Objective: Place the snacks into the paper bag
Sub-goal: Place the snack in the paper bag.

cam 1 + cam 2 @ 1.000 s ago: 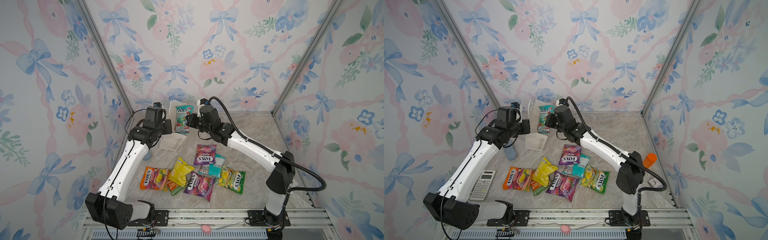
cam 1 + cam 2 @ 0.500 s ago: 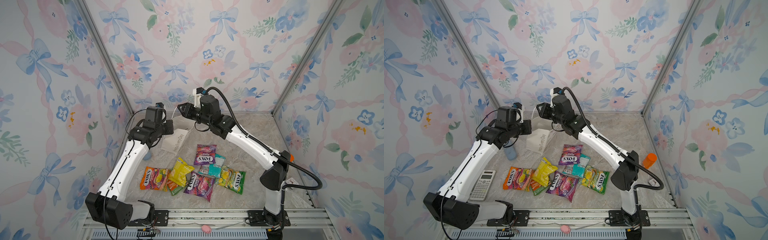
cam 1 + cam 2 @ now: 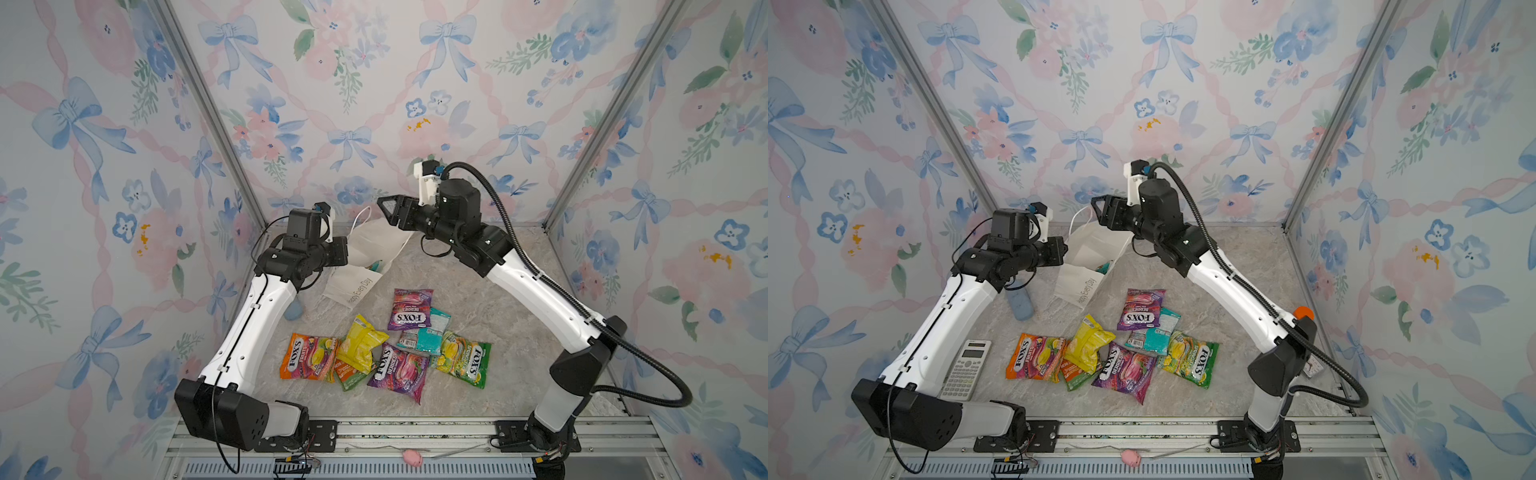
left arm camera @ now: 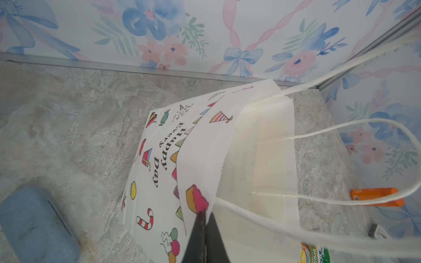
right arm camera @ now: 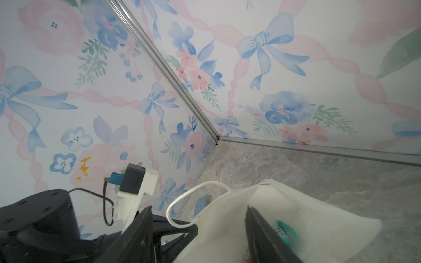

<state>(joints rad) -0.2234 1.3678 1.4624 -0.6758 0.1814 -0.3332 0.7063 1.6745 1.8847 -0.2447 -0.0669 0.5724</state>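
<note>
right jaws lifted clear | teal packet [image 3: 376,264] in paper bag [image 3: 353,286] | calculator [image 3: 966,370] aside

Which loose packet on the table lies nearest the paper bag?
The purple FOX'S Berries packet at the pile's far end, beside the teal packet. The other purple packet lies at the pile's near edge, farther from the paper bag.

paper bag [image 3: 365,257]: at the rear of the table [image 3: 457,291], behind the snacks [image 3: 386,349].
packet [image 5: 284,230]: inside the paper bag.
snacks: overlapping heap mid-table.
calculator [image 3: 965,370]: left of the snacks.
bottle [image 3: 1303,312]: at the table's right edge.
</note>
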